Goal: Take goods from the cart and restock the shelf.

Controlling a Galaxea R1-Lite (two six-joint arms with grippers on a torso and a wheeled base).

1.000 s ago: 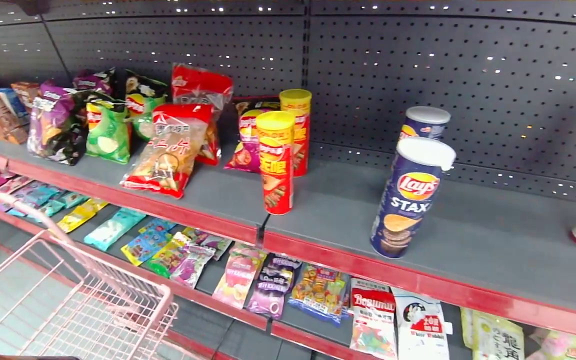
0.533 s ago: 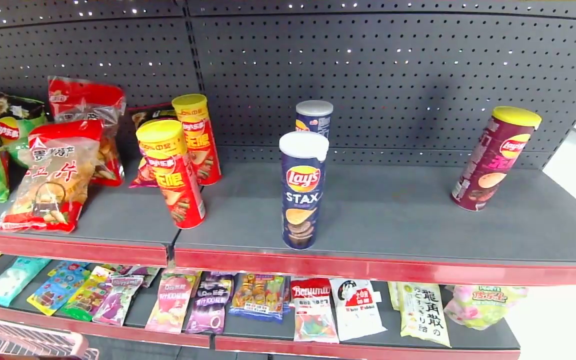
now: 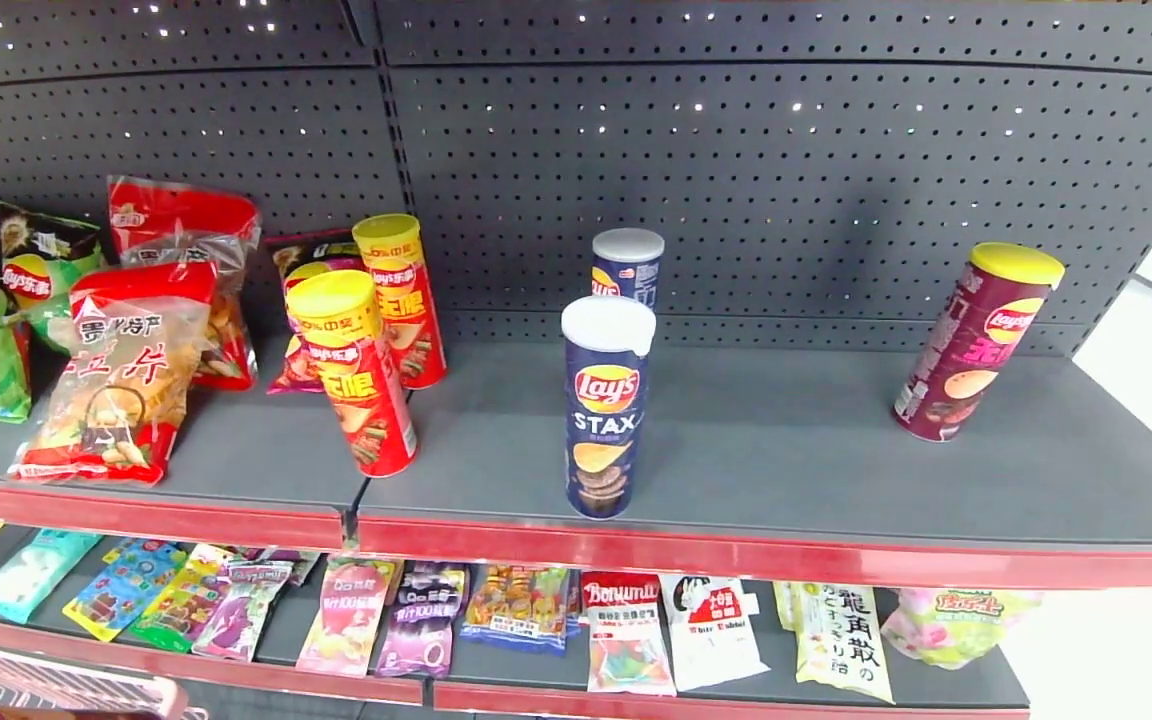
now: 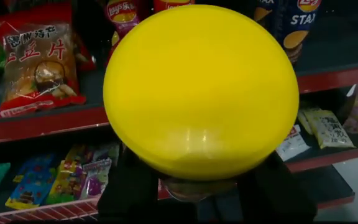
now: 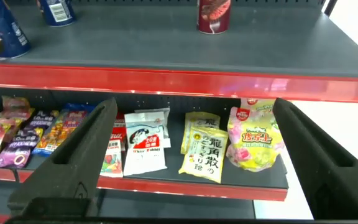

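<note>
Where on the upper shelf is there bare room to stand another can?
Widest bare patch: between the blue cans and the maroon can. A narrower gap lies between the red cans and the blue cans. Left of them, bags crowd the shelf.

1. The yellow-lidded can [image 4: 201, 87] is sitting clamped in the left gripper [image 4: 197, 190], with its lid facing the wrist camera.
2. The grey, red-edged shelf [image 3: 786, 450] is carrying upright chip cans [image 3: 604, 410] and snack bags [image 3: 116, 380].
3. The pink wire cart [image 3: 151, 690] is standing low at the left.
</note>
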